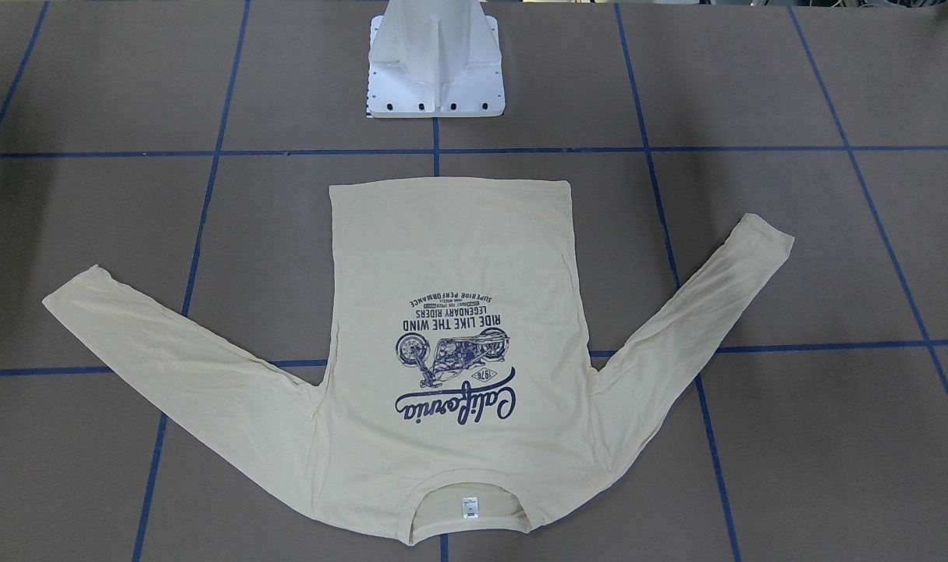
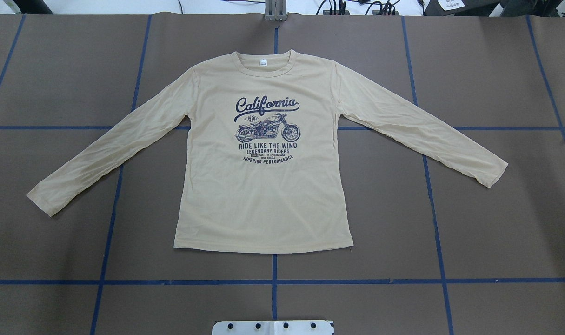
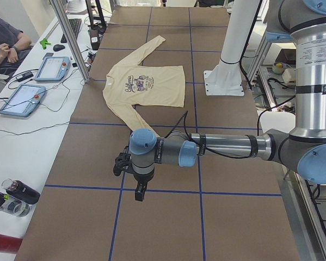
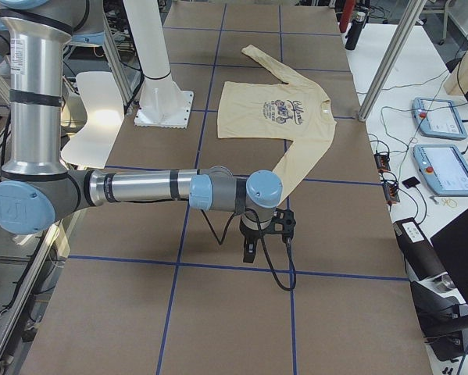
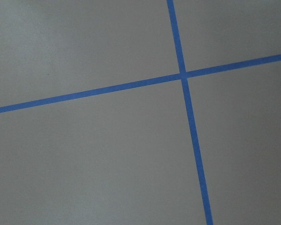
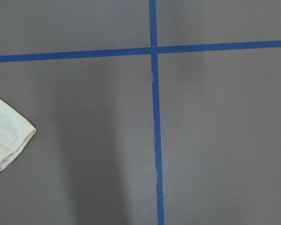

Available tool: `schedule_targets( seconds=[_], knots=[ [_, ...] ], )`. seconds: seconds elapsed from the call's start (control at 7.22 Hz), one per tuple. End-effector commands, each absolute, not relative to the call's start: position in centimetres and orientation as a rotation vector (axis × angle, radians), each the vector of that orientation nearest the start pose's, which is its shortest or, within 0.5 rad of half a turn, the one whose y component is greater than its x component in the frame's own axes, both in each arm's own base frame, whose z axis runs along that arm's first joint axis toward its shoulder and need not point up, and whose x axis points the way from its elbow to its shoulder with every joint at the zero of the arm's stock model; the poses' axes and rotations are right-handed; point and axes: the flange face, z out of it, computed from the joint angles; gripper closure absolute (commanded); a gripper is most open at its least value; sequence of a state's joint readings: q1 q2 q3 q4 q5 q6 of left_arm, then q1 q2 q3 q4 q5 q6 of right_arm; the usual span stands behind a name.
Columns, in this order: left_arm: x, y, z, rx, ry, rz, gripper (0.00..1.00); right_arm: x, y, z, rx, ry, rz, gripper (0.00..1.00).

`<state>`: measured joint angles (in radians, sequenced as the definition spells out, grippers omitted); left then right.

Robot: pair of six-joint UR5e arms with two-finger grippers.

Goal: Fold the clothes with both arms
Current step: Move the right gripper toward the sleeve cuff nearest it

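The clothes are one cream-yellow long-sleeved T-shirt [image 2: 263,200] lying flat and face up in the middle of the table, both sleeves spread outward. Its navy "California" print [image 2: 267,122] and white neck label [image 1: 468,506] show. My left arm's gripper [image 3: 139,196] hangs over bare table, well beyond the near sleeve end in the exterior left view. In the exterior right view my right gripper [image 4: 248,255] hangs just past the sleeve cuff [image 6: 9,138]. Whether either gripper is open or shut I cannot tell. Neither holds fabric.
The brown table carries a blue tape grid [image 2: 274,281]. The white pedestal base [image 1: 434,74] stands behind the shirt's hem. A white side bench with control tablets [image 3: 53,68], bottles [image 3: 21,191] and a seated person [image 3: 2,41] runs along the far side. A metal post [image 4: 390,58] rises there.
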<state>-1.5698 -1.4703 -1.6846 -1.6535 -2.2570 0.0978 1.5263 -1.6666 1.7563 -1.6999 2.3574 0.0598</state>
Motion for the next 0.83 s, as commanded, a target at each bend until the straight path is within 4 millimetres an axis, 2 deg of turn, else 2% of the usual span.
schedule_targets(
  seconds=[0.0, 0.28, 0.42, 0.55, 0.69],
  knots=[
    [-7.0, -45.7, 64.4, 0.132, 0.683, 0.128, 0.01, 4.3, -45.0, 62.1, -0.070, -0.784, 0.024, 0.00],
    [-7.0, -45.7, 64.1, 0.136, 0.684, 0.130, 0.01, 4.3, -45.0, 62.3, -0.076, -0.786, 0.029, 0.00],
    [-6.9, -46.8, 62.9, 0.157, 0.684, 0.131, 0.01, 4.2, -45.4, 61.9, -0.069, -0.786, 0.028, 0.00],
    [-6.9, -48.7, 60.4, 0.205, 0.676, 0.148, 0.01, 4.2, -46.8, 60.3, -0.038, -0.788, 0.020, 0.00],
    [-6.8, -50.4, 58.3, 0.245, 0.683, 0.163, 0.01, 4.1, -47.4, 59.5, -0.023, -0.788, 0.016, 0.00]
  ],
)
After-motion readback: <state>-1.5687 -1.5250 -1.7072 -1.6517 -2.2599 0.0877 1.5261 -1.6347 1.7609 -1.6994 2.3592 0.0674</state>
